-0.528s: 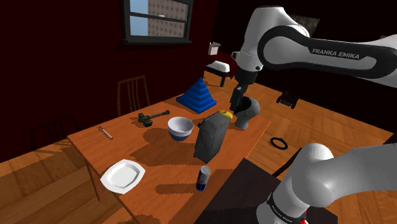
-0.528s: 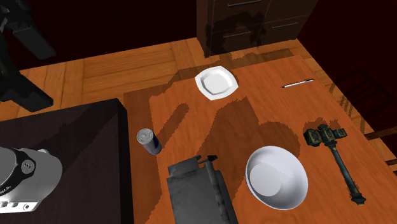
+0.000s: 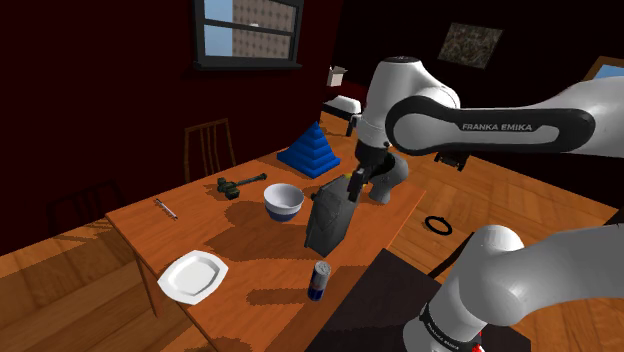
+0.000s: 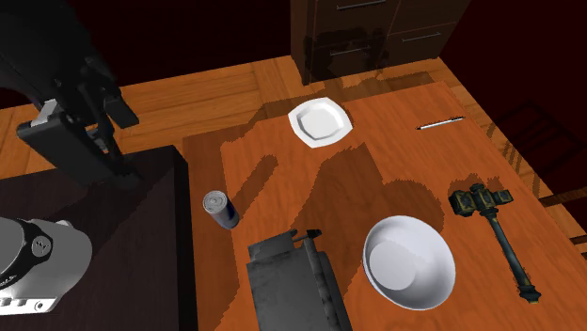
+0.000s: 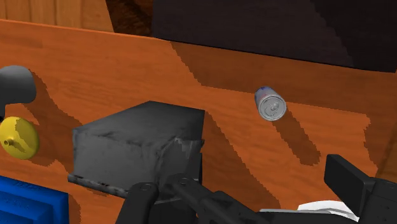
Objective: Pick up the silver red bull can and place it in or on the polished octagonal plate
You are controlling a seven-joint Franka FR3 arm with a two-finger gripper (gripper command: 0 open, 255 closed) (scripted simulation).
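Note:
The silver and blue can [image 3: 320, 280] stands upright near the table edge next to the dark stand, also seen as can [image 4: 220, 208] and can [image 5: 270, 104]. The white octagonal plate [image 3: 193, 276] lies flat at the table's near left corner in the shoulder view; in the second exterior view the plate [image 4: 320, 121] is beyond the can. My gripper [image 3: 356, 182] hangs open and empty above the dark grey box, well apart from the can. The gripper [image 4: 92, 141] looms at the upper left. In the wrist view the gripper [image 5: 254, 203] fingers stand wide apart.
A dark grey box-shaped appliance [image 3: 328, 215] stands between the gripper and the can. A white bowl [image 3: 283, 200], a mallet [image 3: 235, 184], a pen [image 3: 166, 208], a blue stepped pyramid [image 3: 312, 150] and a dark rounded object [image 3: 390, 180] share the table. A chair [image 3: 208, 145] stands behind.
The arm has swung down and toward the shoulder view's left, bringing the gripper over the grey appliance. It now looms larger in the second exterior view. The can and plate have not moved.

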